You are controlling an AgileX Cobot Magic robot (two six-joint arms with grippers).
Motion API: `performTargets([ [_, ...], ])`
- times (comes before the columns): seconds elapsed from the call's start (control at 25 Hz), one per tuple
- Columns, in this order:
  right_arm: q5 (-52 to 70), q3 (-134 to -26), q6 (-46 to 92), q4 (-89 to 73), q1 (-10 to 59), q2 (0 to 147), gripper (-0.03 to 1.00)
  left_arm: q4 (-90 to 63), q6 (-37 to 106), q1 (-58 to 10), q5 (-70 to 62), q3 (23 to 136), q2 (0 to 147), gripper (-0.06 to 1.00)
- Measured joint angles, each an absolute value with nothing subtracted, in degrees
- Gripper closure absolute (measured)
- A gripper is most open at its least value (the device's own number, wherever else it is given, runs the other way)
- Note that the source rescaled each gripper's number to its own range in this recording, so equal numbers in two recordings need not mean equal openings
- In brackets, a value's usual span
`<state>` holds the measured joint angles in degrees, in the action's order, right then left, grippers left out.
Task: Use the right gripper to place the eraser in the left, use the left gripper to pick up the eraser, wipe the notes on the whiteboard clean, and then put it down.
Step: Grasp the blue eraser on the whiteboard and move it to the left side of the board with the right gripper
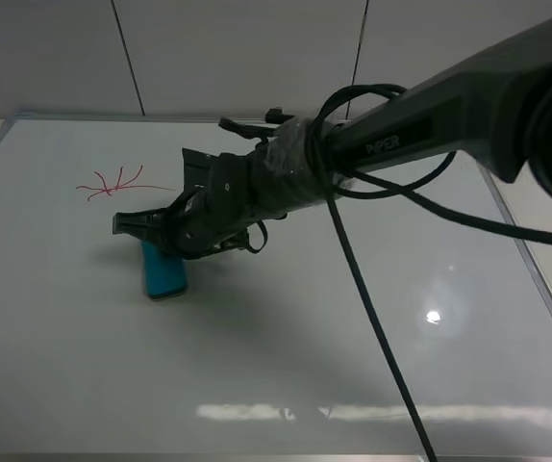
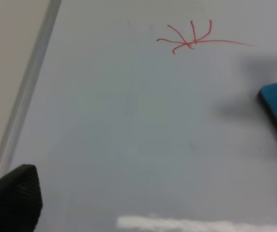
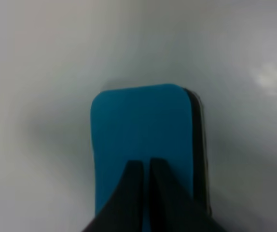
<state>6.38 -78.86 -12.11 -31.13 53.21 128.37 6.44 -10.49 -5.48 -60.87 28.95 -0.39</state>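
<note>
Progress looked early to me. My right gripper (image 3: pixel 143 166) was stretched across to the left half of the whiteboard (image 1: pixel 353 375). Its fingers were drawn almost together over the broad blue face of the eraser (image 1: pixel 163 274), but no view showed me whether they were actually pinching it. The eraser was low against the board, near the red notes (image 1: pixel 112 183) but clear of them, on the side toward the board's near edge. My left gripper (image 2: pixel 150 198) hovered over bare board with its fingers spread wide and nothing between them. The eraser was off to one side of it and the scribble was ahead.

I judged that the first step, bringing the eraser to the left side, was at or near its end. The left gripper's pickup had not begun, every red line was unwiped, and the final put-down was not yet done.
</note>
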Motion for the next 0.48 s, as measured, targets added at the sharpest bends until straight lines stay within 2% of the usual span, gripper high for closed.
performTargets([
  [0.24, 8.45, -89.90, -12.11, -38.98, 56.37, 134.79, 0.97, 6.44, -10.49, -5.48, -60.87, 28.95, -0.39, -0.06],
  [0.48, 14.60, -105.48, -12.11, -42.68, 58.61, 142.92, 0.96, 6.44, -10.52, -5.48, -60.87, 28.95, -0.39, -0.06],
])
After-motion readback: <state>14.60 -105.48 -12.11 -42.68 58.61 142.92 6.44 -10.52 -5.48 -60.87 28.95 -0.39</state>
